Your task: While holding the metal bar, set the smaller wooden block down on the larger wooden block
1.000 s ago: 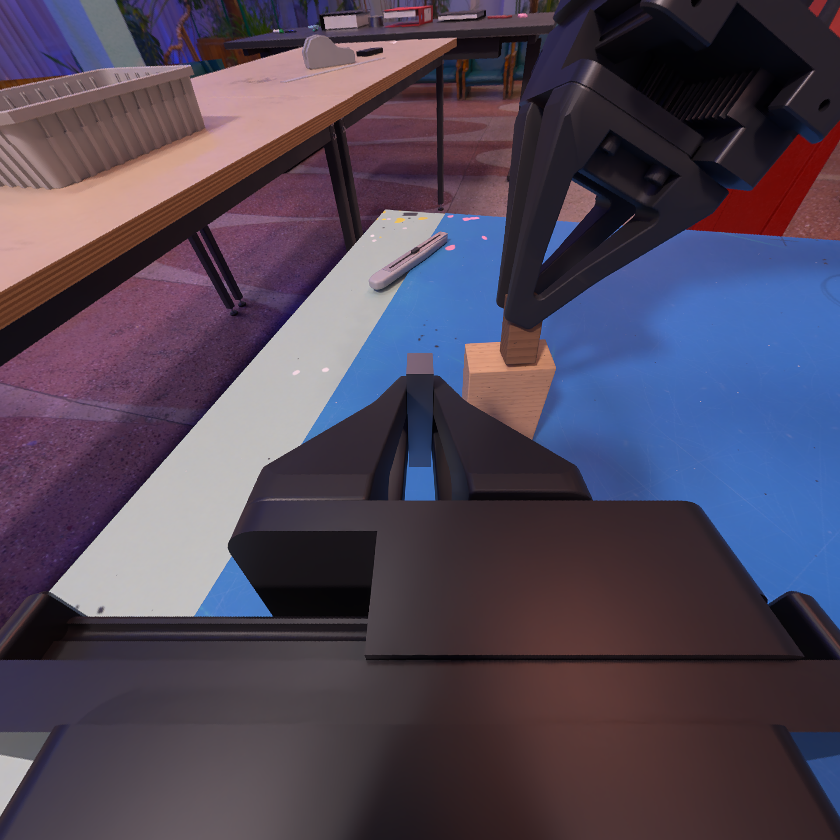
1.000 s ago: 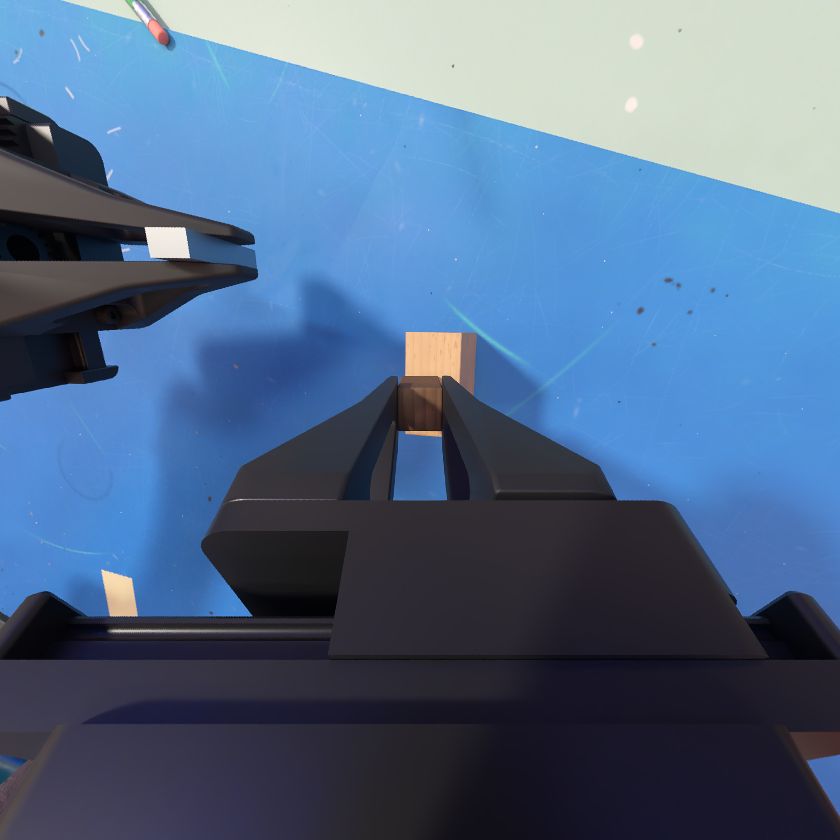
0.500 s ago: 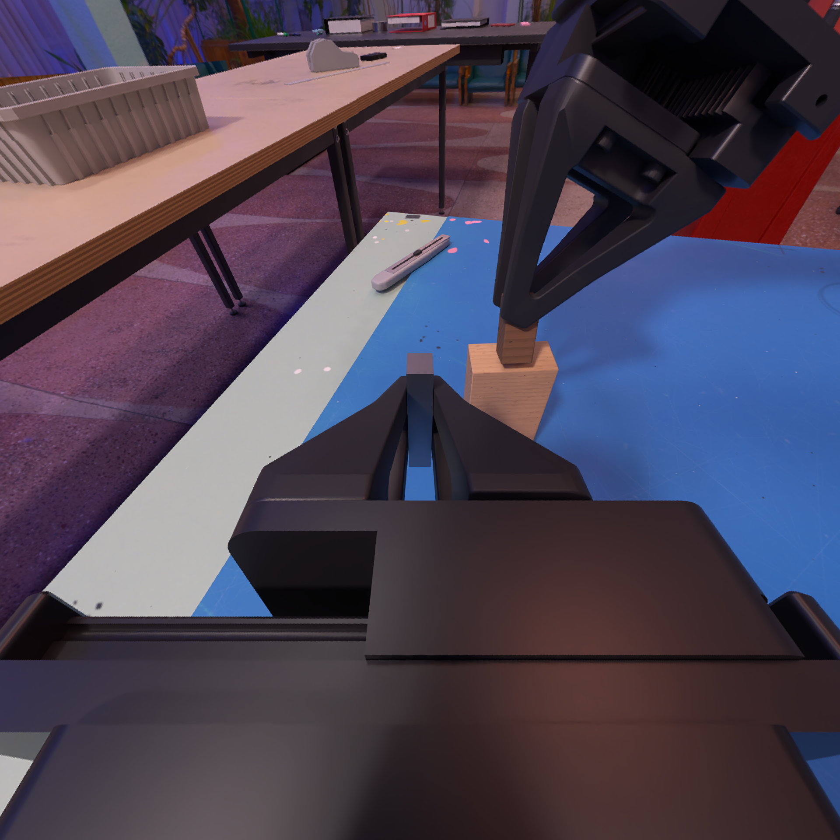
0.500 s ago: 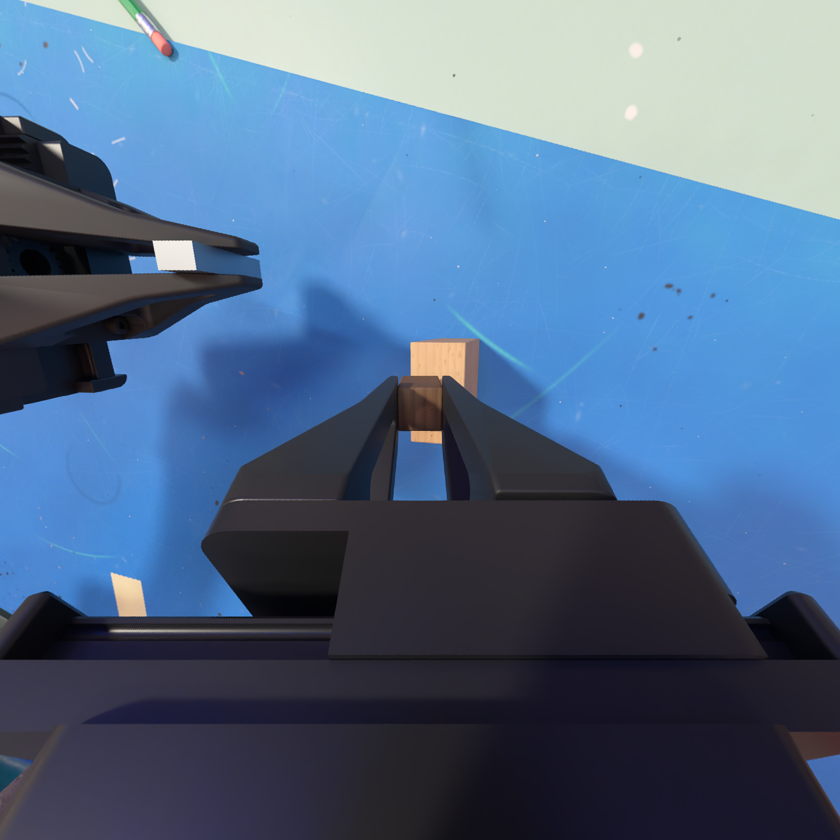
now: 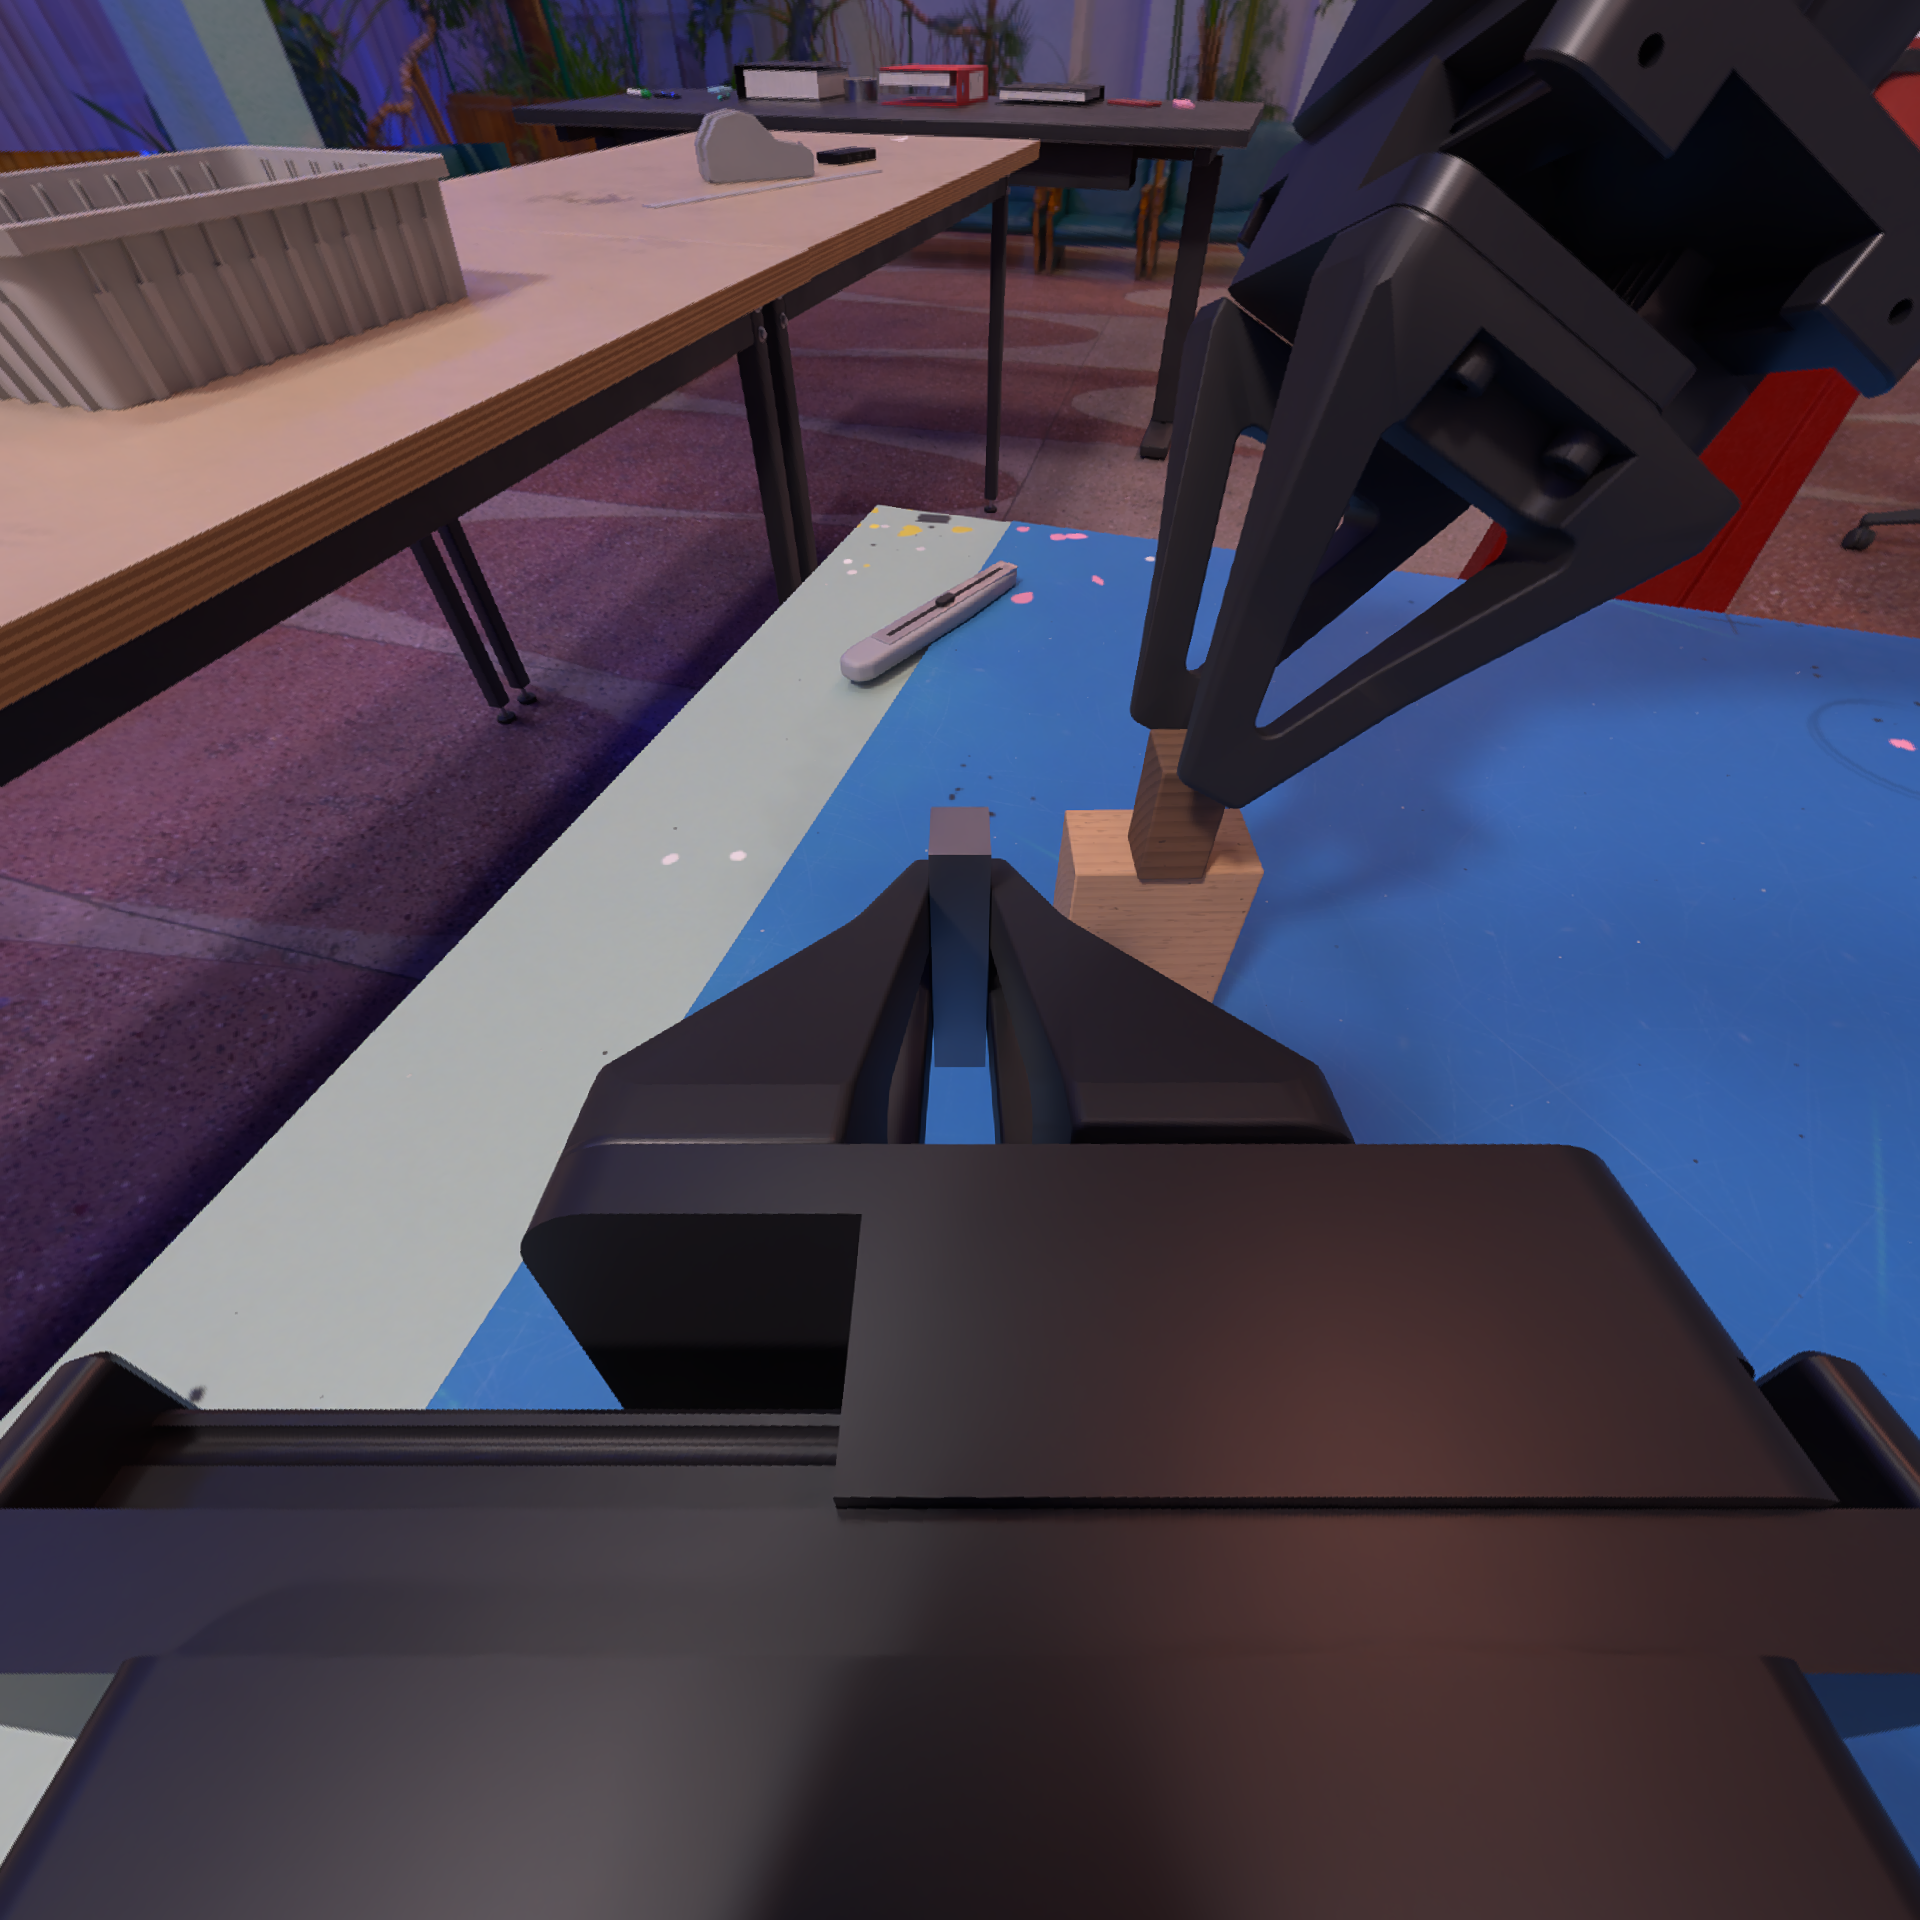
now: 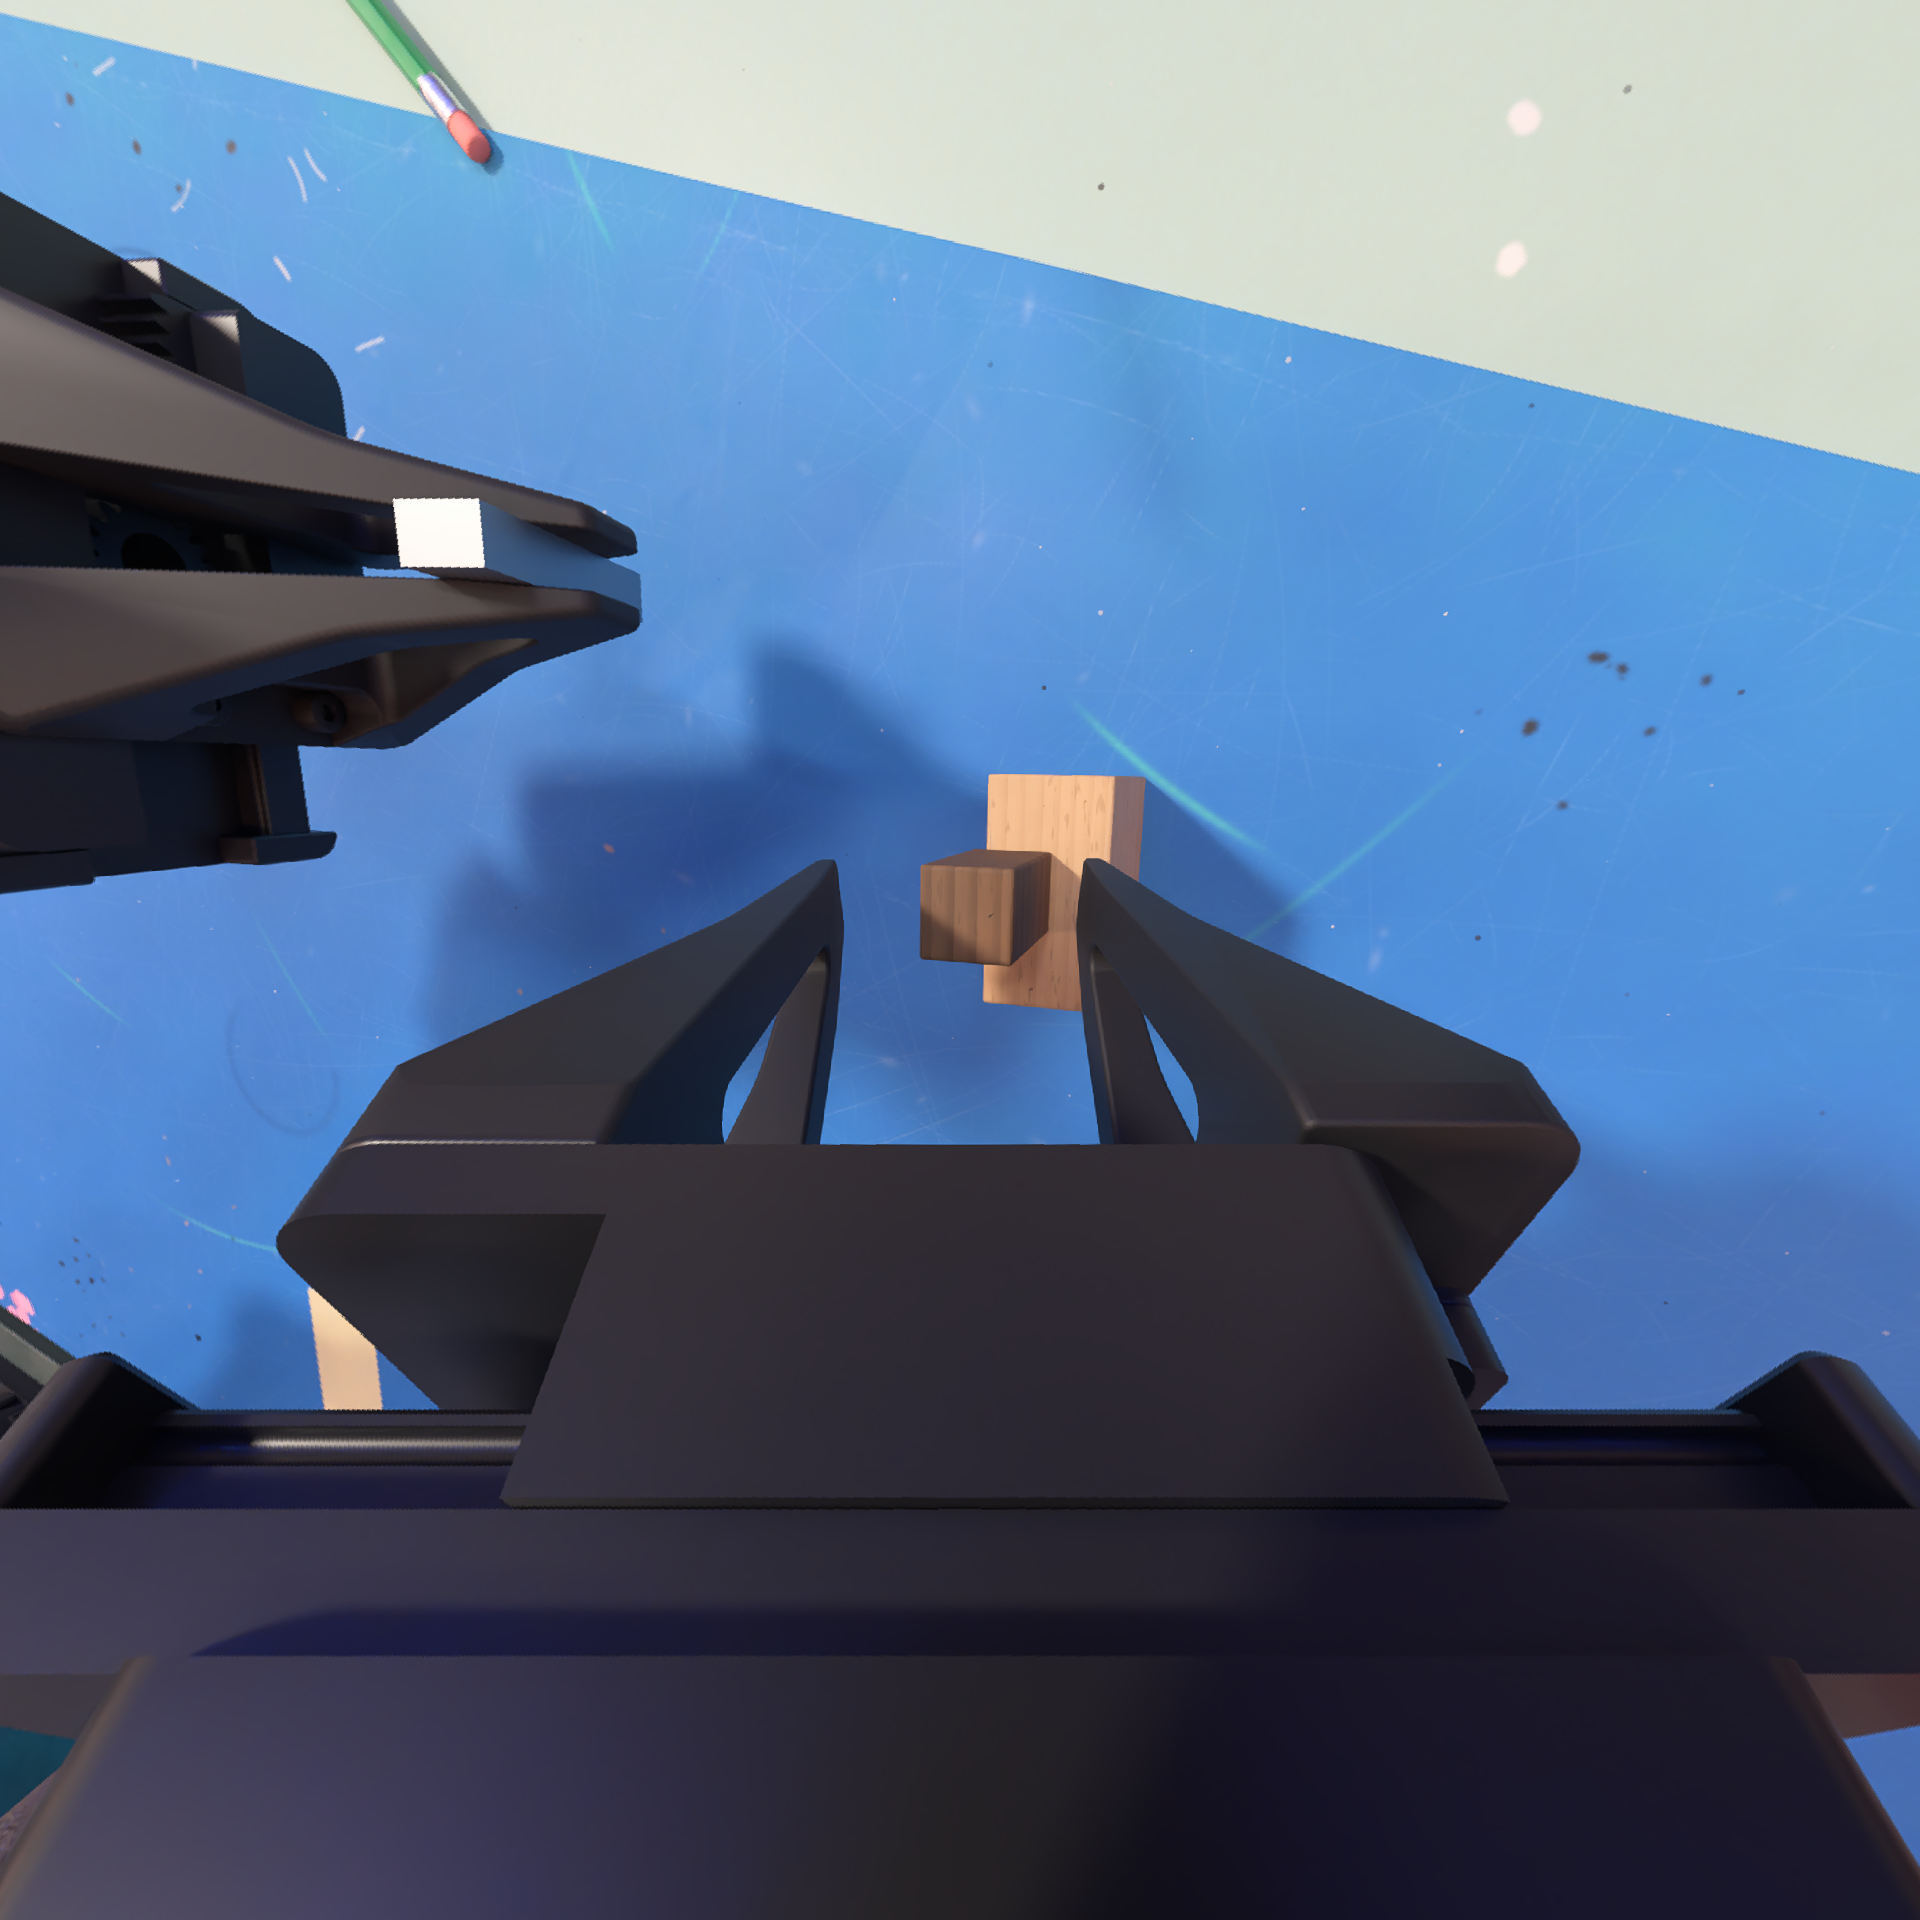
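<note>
The right pincer [image 6: 958,894] is released: its two fingers stand spread, with a clear gap on each side of the smaller wooden block [image 6: 982,906]. That block sits between the fingertips, touching neither, and rests on top of the larger wooden block [image 6: 1075,821], which lies directly beyond the tips on the blue counter [image 6: 1455,727]. From the left wrist view, the smaller wooden block [image 5: 1172,821] stands upright, slightly tilted, on the upper face of the larger wooden block [image 5: 1153,914], and the right pincer [image 5: 1184,758] hangs over it from above.

The left pincer [image 5: 960,883] is clenched on the metal bar [image 5: 959,935], which runs lengthwise between the fingers and projects just past the tips. The stacked blocks lie just ahead of it and to its right. In the right wrist view the left pincer [image 6: 613,566] appears to the left, well apart from the blocks, with the bright end of the metal bar [image 6: 442,532] showing.

A near finger hides the top of the smaller block in the left wrist view. A green pencil [image 6: 421,78] is cut off at the frame edge, as is a pale wooden strip [image 6: 345,1351] behind the right pincer body.
</note>
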`<state>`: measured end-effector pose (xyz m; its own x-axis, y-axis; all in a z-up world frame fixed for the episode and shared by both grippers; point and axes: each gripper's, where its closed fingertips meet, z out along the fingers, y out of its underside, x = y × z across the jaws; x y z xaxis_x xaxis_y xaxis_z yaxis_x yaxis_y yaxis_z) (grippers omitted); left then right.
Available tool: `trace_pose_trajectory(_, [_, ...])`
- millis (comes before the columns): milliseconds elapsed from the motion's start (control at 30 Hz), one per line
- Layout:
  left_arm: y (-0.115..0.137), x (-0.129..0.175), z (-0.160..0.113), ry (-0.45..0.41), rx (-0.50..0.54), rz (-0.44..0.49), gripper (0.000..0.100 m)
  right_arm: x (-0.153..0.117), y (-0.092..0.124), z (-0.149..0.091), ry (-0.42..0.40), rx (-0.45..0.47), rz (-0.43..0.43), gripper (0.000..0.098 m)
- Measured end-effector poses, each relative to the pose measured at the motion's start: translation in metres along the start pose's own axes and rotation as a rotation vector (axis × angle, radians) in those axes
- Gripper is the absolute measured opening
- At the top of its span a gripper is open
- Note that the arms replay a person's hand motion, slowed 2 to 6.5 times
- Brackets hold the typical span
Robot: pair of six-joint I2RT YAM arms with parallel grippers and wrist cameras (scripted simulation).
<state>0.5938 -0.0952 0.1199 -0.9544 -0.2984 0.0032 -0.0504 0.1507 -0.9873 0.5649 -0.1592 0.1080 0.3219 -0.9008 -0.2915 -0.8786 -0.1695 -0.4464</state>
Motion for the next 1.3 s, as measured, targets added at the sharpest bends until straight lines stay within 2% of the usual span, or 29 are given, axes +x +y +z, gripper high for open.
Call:
trace_pose_trajectory(433, [-0.001,-0.002,-0.001,0.000,0.008,-0.013,0.008,-0.005,-0.002,-0.007,-0.044,0.036,0.004,0.0386])
trace_pose_trajectory(833, [-0.001,-0.001,-0.002,0.013,0.013,-0.025,0.008,-0.006,-0.005,-0.013,-0.052,0.067,-0.009,0.0385])
trace_pose_trajectory(1033, [-0.003,0.002,-0.003,0.036,0.025,-0.036,0.008,-0.006,-0.009,-0.019,-0.077,0.108,-0.053,0.0345])
trace_pose_trajectory(1300, [-0.006,0.010,-0.003,0.111,0.040,-0.054,0.008,-0.012,-0.005,-0.030,-0.187,0.185,-0.148,0.0256])
